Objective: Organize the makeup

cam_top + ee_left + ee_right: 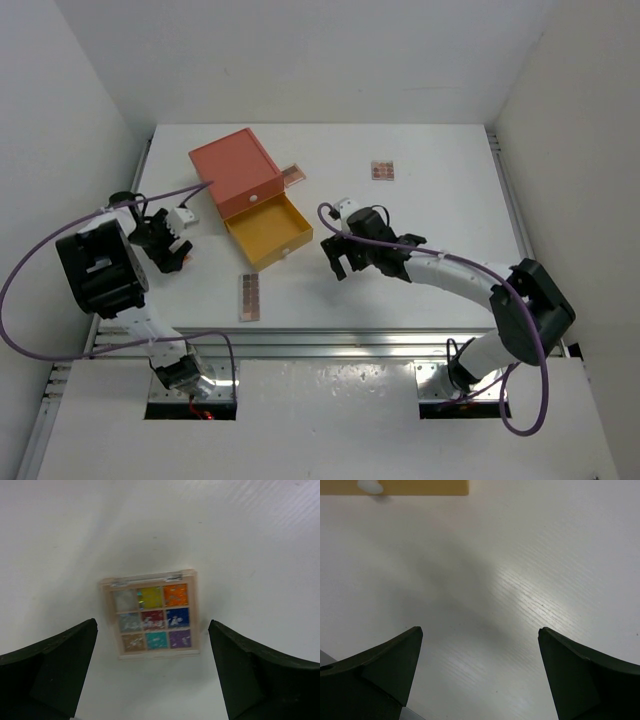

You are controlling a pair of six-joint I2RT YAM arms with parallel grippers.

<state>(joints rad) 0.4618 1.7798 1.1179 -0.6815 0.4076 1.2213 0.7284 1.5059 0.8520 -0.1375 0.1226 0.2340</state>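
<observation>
A small multicoloured palette (154,615) lies flat on the white table, just ahead of and between the fingers of my left gripper (152,625), which is open and hovers over it. In the top view the left gripper (172,248) is left of the drawer box and hides that palette. A long pink-brown palette (249,297) lies near the front edge. A small pink-brown palette (382,170) lies at the back right. Another palette (292,176) rests against the box's right side. My right gripper (340,262) is open and empty over bare table (480,630). No brushes show.
The orange drawer box (235,170) stands at the back left with its yellow drawer (268,230) pulled open toward the front. The drawer's front with a white knob (370,486) is at the top of the right wrist view. White walls enclose the table.
</observation>
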